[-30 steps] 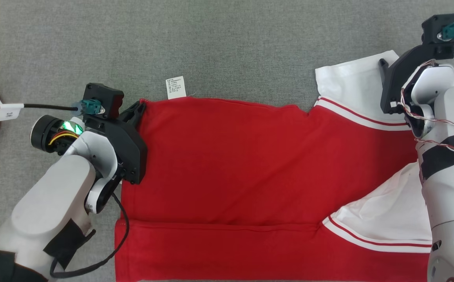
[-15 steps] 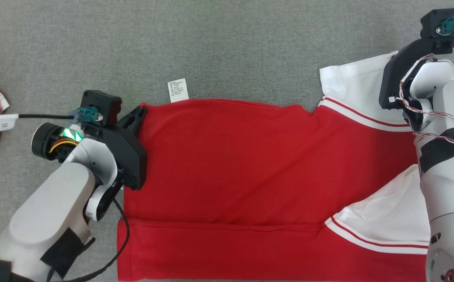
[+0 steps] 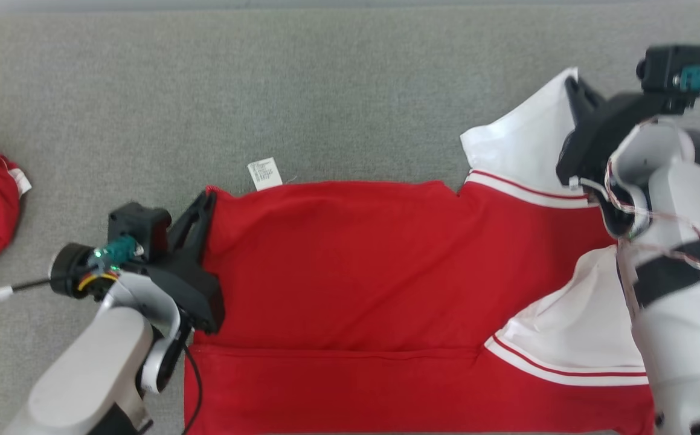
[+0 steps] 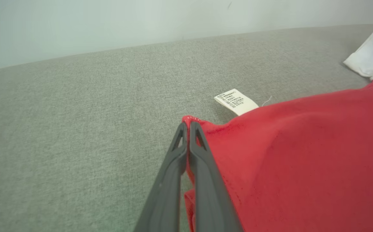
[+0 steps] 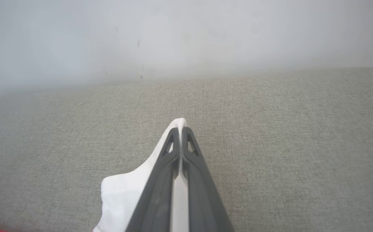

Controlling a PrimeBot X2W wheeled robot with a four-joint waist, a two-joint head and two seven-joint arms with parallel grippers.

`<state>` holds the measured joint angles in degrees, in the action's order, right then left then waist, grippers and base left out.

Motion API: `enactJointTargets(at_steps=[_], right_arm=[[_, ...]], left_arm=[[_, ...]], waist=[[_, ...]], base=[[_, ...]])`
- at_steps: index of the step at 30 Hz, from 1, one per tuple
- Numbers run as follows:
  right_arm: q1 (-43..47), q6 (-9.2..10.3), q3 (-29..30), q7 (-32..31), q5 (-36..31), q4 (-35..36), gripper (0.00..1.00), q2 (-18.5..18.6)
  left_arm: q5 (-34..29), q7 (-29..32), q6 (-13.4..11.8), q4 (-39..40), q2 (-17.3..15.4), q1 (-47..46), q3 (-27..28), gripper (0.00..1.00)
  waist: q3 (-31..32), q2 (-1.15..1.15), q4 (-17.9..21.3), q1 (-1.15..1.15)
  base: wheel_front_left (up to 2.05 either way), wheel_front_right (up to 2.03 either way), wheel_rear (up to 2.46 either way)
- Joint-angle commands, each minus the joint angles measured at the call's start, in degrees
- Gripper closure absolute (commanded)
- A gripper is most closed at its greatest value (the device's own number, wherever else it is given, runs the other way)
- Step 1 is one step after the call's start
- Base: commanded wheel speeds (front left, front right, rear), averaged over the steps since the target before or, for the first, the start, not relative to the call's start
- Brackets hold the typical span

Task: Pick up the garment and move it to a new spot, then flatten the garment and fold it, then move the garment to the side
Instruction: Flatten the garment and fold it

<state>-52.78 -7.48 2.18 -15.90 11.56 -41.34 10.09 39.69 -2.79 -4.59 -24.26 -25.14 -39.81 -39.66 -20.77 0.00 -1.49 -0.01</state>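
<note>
The red knit garment (image 3: 350, 266) with white sleeves lies spread almost flat on the grey woven surface (image 3: 325, 90), its length running left to right. A straight fold line crosses it close to the near edge. Thin red and white stripes border each sleeve. A small white care label (image 3: 264, 173) sticks out from the far edge. The far sleeve (image 3: 525, 145) is drawn up to a point at its tip.

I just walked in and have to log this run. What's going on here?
The robot is working on a red garment spread on a grey surface. Its left gripper is shut on the garment's red corner by the care label. Its right gripper is shut on the tip of the far white sleeve. It is probably about to lift or fold.
</note>
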Motion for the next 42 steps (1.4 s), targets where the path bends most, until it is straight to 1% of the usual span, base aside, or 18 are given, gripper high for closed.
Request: enactJointTargets(at_steps=[1, 5, 8, 13, 15, 18, 22, 23, 25, 26, 30, 34, 38, 42], right_arm=[[2.58, -0.01, -1.27, -0.80, 2.07, 1.82, 1.00, 1.02], [9.64, -0.02, -6.86, -4.71, 9.58, 11.83, 1.00, 4.67], [15.46, -0.02, -9.27, -7.69, 14.45, 19.90, 1.00, 7.90], [23.96, -0.02, -9.92, -12.02, 19.19, 29.64, 1.00, 11.67], [27.10, -0.02, -10.22, -13.87, 20.59, 32.89, 1.00, 13.11], [31.81, -0.02, -10.01, -16.75, 23.47, 37.87, 1.00, 15.22], [37.46, -0.02, -8.24, -20.93, 24.79, 42.34, 1.00, 17.90], [39.86, -0.02, -7.55, -23.32, 25.44, 44.35, 1.00, 18.41], [41.75, -0.02, -6.69, -25.36, 25.85, 46.20, 1.00, 18.95], [41.75, -0.02, -6.69, -25.36, 25.85, 46.20, 1.00, 18.95], [45.31, -0.02, -6.21, -29.77, 26.58, 49.05, 1.00, 20.07], [47.73, -0.02, -5.75, -33.71, 27.25, 51.00, 1.00, 20.03], [49.94, -0.02, -5.68, -37.14, 27.99, 52.41, 1.00, 19.62], [51.57, -0.02, -5.70, -39.53, 27.80, 53.65, 1.00, 19.94]], left_arm=[[-0.22, -1.04, -0.06, -0.15, 0.48, 1.21, -0.13, 1.00], [-0.99, -4.29, 0.10, -0.95, 0.75, 2.94, -0.64, 1.00], [-1.54, -7.22, -0.45, -1.31, 0.76, 4.09, -0.38, 1.00], [-2.56, -10.60, -1.02, -1.49, 0.42, 6.44, 0.09, 1.00], [-3.54, -11.37, -0.78, -1.35, -0.17, 7.53, -0.18, 1.00], [-4.75, -12.10, -1.09, -0.71, -1.10, 9.67, 0.15, 1.00], [-6.42, -12.42, -1.40, 0.47, -1.84, 12.87, 1.34, 1.00], [-7.46, -12.41, -1.43, 1.62, -1.88, 14.66, 2.35, 1.00], [-8.10, -12.42, -1.39, 2.57, -1.71, 16.61, 3.75, 1.00], [-8.10, -12.42, -1.39, 2.57, -1.71, 16.61, 3.75, 1.00], [-9.65, -12.40, -1.45, 3.34, -1.12, 19.98, 6.21, 1.00], [-10.66, -12.41, -0.01, 1.91, -0.01, 22.02, 8.53, 1.00], [-11.84, -12.41, 0.26, 0.66, 1.50, 23.45, 10.38, 1.00], [-13.21, -12.41, 1.64, -0.99, 2.44, 24.21, 12.25, 1.00]], waist=[[1.77, 0.00, 0.76, 0.01], [3.94, 0.00, 1.64, 0.01], [5.26, 0.00, 2.40, 0.01], [7.12, 0.00, 3.33, 0.01], [7.81, 0.00, 3.55, 0.01], [8.55, 0.00, 3.87, 0.01], [8.80, 0.00, 4.41, 0.01], [8.74, 0.00, 4.71, 0.01], [8.62, 0.00, 4.86, 0.01], [8.62, 0.00, 4.86, 0.01], [8.78, 0.00, 4.97, 0.01], [9.27, 0.00, 4.86, 0.01], [9.97, 0.00, 4.84, 0.01], [10.31, 0.00, 5.00, 0.01]], base=[[0.00, 0.00, 0.00], [0.00, 0.00, 0.00], [0.00, 0.00, 0.00], [0.00, 0.00, 0.00], [0.00, 0.00, 0.00], [0.00, 0.00, 0.00], [0.00, 0.00, 0.00], [0.00, 0.00, 0.00], [0.00, 0.00, 0.00], [0.00, 0.00, 0.00], [0.00, 0.00, 0.00], [0.00, 0.00, 0.00], [0.00, 0.00, 0.00], [0.00, 0.00, 0.00]])
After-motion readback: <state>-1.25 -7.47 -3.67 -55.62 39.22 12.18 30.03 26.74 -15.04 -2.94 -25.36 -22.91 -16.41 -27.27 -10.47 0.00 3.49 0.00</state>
